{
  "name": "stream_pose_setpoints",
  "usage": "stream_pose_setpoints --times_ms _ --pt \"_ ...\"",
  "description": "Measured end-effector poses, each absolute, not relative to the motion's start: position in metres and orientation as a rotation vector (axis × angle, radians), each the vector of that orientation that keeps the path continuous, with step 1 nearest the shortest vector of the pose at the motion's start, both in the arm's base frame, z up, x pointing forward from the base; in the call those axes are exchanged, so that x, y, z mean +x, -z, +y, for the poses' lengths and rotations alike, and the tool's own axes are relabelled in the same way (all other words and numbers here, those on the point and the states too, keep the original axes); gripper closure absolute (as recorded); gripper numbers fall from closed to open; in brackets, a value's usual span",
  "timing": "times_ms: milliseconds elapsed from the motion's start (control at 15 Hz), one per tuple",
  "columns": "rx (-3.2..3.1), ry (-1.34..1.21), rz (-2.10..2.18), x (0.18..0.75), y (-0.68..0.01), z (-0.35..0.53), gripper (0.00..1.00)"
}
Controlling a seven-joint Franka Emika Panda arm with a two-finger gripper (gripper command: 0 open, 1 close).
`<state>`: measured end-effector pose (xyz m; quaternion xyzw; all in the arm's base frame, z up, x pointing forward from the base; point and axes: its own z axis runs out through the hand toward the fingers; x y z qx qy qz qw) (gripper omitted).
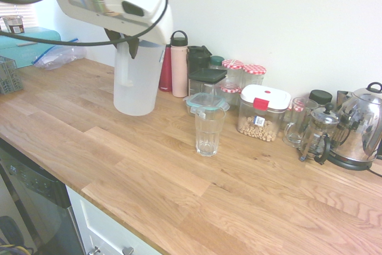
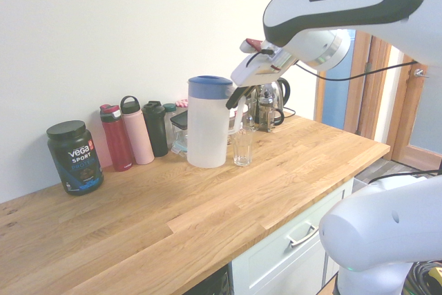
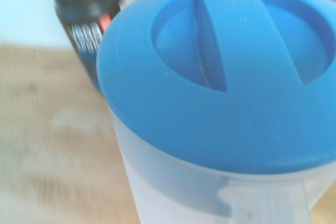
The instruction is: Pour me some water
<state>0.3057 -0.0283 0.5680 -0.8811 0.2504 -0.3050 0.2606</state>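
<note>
Overhead, the arm (image 2: pixel 345 1) angles down, fingers (image 2: pixel 238 94) clamping the jug's (image 2: pixel 209 126) handle.

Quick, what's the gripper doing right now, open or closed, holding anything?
Gripper: closed on the side handle of the tall frosted-white plastic jug with the blue lid.

**Blue lid, frosted white jug above pale oak**

A frosted white jug (image 2: pixel 208 132) wears a blue lid (image 3: pixel 220 77). Behind it stand a red bottle (image 2: pixel 117 138), a pink bottle (image 2: pixel 139 134) and jars with red-and-white checked lids (image 1: pixel 254 69). The worktop (image 1: pixel 179 171) is honey-toned wood.
</note>
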Motion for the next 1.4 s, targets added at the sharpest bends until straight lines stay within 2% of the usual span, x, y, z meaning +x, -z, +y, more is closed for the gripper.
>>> stream_pose_setpoints --times_ms 267,667,1400 --pt "-2.350 0.999 0.605 0.303 -0.563 0.033 1.00" --pt "-2.523 0.922 0.575 0.322 -0.515 0.095 1.00" --pt "-2.533 0.926 0.663 0.348 -0.466 0.112 1.00"
